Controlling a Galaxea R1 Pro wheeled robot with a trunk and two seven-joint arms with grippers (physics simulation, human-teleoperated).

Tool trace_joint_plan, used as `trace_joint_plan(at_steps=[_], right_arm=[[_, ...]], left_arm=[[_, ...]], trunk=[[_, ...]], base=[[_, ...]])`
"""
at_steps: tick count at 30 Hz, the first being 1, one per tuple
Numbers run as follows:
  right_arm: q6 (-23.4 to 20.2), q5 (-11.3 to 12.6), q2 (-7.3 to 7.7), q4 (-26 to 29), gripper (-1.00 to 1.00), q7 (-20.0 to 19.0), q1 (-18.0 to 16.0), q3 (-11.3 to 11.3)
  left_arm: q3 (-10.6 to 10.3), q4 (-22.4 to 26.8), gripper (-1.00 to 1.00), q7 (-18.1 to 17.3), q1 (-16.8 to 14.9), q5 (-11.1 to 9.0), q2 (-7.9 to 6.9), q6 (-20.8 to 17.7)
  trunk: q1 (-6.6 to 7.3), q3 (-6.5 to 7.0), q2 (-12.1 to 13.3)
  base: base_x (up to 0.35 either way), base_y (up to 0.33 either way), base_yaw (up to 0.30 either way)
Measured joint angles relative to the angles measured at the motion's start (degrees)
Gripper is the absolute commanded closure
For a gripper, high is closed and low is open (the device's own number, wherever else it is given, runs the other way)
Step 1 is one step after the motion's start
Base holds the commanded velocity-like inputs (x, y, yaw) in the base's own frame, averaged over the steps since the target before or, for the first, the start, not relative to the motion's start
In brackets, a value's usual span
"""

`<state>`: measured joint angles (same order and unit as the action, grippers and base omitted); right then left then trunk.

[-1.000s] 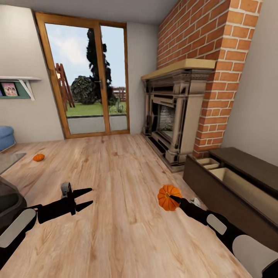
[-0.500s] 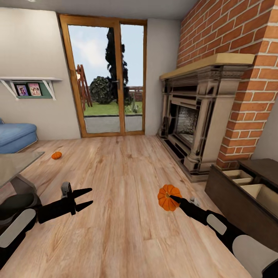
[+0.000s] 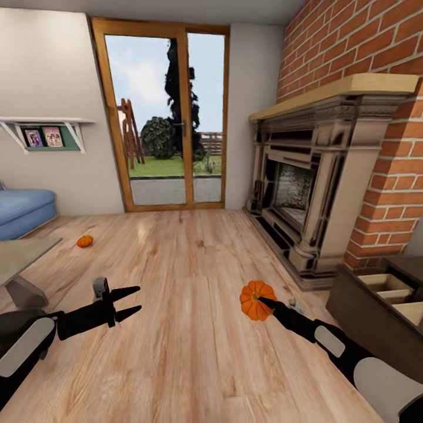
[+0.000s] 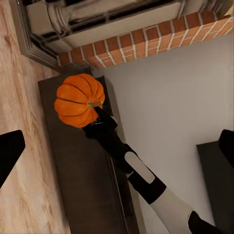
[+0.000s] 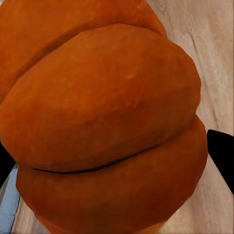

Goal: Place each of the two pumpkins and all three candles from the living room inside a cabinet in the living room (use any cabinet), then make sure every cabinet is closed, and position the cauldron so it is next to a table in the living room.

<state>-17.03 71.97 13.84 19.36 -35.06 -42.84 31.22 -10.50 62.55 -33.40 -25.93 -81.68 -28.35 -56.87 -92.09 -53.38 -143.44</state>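
No writing is showing; right gripper point(image 3: 259, 300) is pinching a ribbed orange pumpkin point(image 3: 254, 296); left gripper point(image 3: 133, 301), jaws spread, is hovering; second pumpkin point(image 3: 85, 241) is lying at ten o'clock.

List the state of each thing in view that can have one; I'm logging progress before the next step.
Left gripper: jaws open, empty.
Right gripper: shut on a pumpkin.
Ribbed orange pumpkin in the gripper: held above the floor.
Second small orange pumpkin: lying on the wood floor, untouched.
Low dark-brown wood cabinet: drawer open, pale compartments showing.
Wood-framed glass door: closed.
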Motion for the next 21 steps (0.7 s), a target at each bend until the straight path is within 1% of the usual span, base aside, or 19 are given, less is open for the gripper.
trace_joint_plan(at_steps=[5,21], right_arm=[[0.06,-0.03,0.11,0.01,1.0,-0.28,0.01,0.02],[0.09,-0.03,0.03,0.01,1.0,-0.34,0.01,0.01]], left_arm=[[-0.01,-0.01,-1.0,-0.03,0.0,0.0,0.01,0.0],[-0.02,-0.02,-1.0,-0.02,-0.02,0.04,0.01,0.0]], trunk=[[0.0,0.16,0.0],[0.0,0.18,0.0]], base=[[0.335,0.0,0.088],[0.335,0.0,0.002]])
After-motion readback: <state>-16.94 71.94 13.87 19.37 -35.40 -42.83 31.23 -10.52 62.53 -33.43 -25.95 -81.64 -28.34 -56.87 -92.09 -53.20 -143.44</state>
